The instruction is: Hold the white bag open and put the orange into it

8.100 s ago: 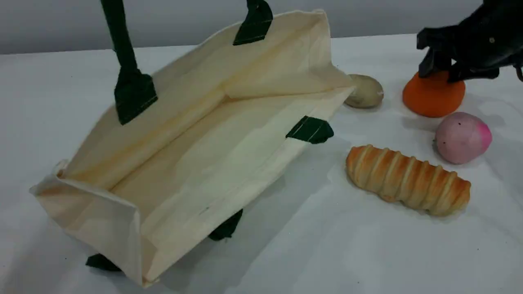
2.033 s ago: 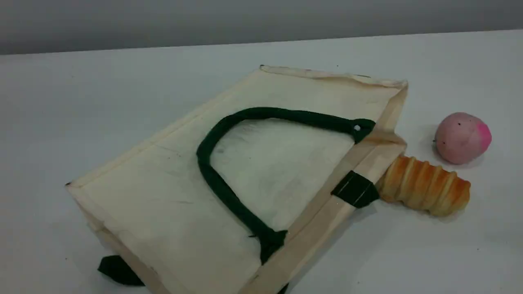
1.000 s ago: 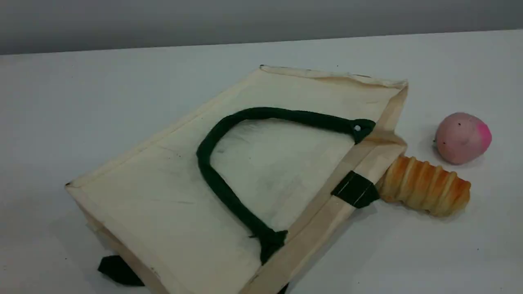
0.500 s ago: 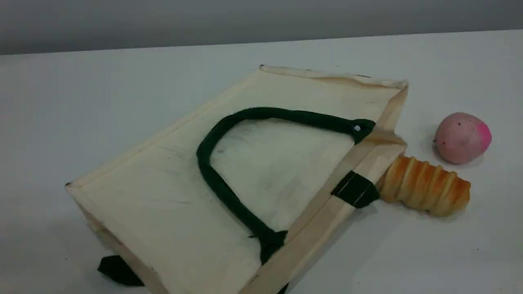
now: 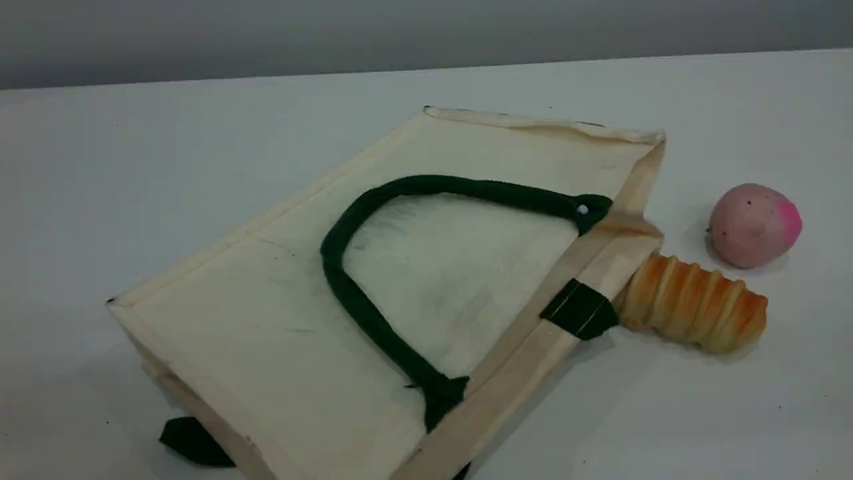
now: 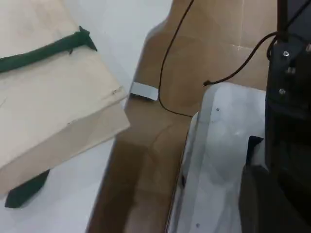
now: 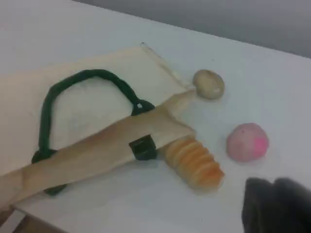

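The white bag (image 5: 266, 320) lies flat and shut on the table, one dark green handle (image 5: 346, 287) draped in a loop over its upper side. It also shows as the white bag (image 6: 43, 111) in the left wrist view and the white bag (image 7: 82, 111) in the right wrist view. The orange is out of view in every frame. Neither arm is in the scene view. My left gripper (image 6: 277, 194) is a dark blur off the table's side. My right gripper (image 7: 277, 206) is a dark blur high above the table, holding nothing I can see.
A ridged bread roll (image 5: 693, 308) lies right of the bag, its left end tucked under the bag's mouth edge. A pink peach-like ball (image 5: 754, 225) sits behind it. A tan potato (image 7: 209, 83) rests by the bag's far corner. Brown floor (image 6: 155, 145) shows beyond the table edge.
Nothing moves over the last two seconds. Eight seconds ago the bag was held open by its handle and the right gripper was on the orange; now the bag lies flat and both arms are gone.
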`<state>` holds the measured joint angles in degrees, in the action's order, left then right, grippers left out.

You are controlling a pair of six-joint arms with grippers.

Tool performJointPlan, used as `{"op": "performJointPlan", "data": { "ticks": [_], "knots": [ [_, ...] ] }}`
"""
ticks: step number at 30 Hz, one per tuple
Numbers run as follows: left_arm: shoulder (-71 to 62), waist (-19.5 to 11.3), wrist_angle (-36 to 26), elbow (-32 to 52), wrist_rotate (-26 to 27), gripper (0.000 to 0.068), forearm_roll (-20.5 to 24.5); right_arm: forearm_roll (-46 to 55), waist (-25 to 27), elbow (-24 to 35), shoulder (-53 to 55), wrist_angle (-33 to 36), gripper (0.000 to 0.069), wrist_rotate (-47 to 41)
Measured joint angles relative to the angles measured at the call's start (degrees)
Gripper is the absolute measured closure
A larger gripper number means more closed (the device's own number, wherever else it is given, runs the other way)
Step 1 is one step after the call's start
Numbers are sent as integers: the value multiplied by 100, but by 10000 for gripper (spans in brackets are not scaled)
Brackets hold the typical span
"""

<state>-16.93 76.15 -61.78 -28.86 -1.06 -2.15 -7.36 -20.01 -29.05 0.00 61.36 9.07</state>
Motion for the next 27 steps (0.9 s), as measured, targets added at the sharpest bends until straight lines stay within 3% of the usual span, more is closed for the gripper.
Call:
{"op": "performJointPlan", "data": {
  "ticks": [7, 9, 12, 19, 27],
  "knots": [
    [0, -42, 0, -1, -6, 584, 0, 0, 7, 0, 0, 0, 633, 0],
    [0, -229, 0, -6, -6, 584, 0, 0, 118, 0, 0, 0, 633, 0],
    [0, -778, 0, -6, -6, 580, 0, 0, 418, 0, 0, 0, 630, 0],
    [0, -2790, -3, -6, -6, 572, 2, 0, 1295, 0, 0, 0, 621, 0],
    [0, -5404, -3, -6, 0, 566, 2, 0, 1327, 0, 0, 0, 612, 0]
  ]
}}
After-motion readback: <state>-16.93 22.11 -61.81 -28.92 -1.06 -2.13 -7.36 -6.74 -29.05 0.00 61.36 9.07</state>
